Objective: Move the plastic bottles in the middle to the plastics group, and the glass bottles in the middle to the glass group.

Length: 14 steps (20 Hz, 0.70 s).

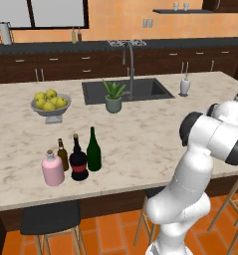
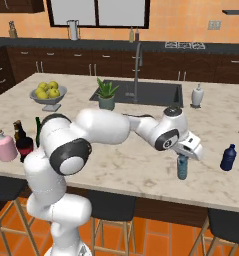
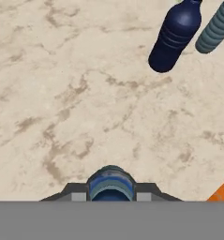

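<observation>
My fingers (image 3: pixel 111 196) pinch the blue cap of the small water bottle (image 2: pixel 182 167), holding it upright over the marble bench (image 2: pixel 141 165), near the dark-blue plastic bottle (image 2: pixel 228 158) where plastics gather. The green wine bottle (image 1: pixel 93 150) and black bottle (image 1: pixel 78 160) stand just beside the pink flask (image 1: pixel 53 169).

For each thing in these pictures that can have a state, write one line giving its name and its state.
gripper: shut on the water bottle, above the counter near its front edge.
water bottle: upright, capped, held at its top.
dark blue bottle: upright on the counter, capped, free.
green wine bottle: upright beside the black bottle.
black bottle: upright, next to the pink flask.
pink flask: upright, corked.
brown bottle: upright.
faucet: no water running.
</observation>
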{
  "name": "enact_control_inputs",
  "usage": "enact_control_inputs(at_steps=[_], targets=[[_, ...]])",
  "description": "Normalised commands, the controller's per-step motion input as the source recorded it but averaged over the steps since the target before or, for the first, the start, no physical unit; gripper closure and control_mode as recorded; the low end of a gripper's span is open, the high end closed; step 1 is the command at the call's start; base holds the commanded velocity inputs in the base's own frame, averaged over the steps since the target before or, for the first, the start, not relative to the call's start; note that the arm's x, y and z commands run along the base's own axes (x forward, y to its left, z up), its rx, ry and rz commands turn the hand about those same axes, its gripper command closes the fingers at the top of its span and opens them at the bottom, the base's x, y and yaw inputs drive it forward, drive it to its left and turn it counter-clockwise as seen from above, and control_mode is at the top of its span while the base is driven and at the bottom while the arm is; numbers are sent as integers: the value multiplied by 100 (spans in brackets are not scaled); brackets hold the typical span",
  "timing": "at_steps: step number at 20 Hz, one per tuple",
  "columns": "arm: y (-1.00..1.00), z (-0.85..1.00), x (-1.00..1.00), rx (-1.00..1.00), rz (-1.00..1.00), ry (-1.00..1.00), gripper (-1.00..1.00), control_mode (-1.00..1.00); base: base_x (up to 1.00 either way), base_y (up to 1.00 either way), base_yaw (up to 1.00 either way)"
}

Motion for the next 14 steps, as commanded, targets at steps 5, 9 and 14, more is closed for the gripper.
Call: enact_control_inputs(at_steps=[5,9,14], targets=[[-66,0,36,0,-20,-1,100,-100,0,0,0],[-58,0,41,0,-17,-2,100,-100,0,0,0],[-48,0,38,0,-8,-3,100,-100,0,0,0]])
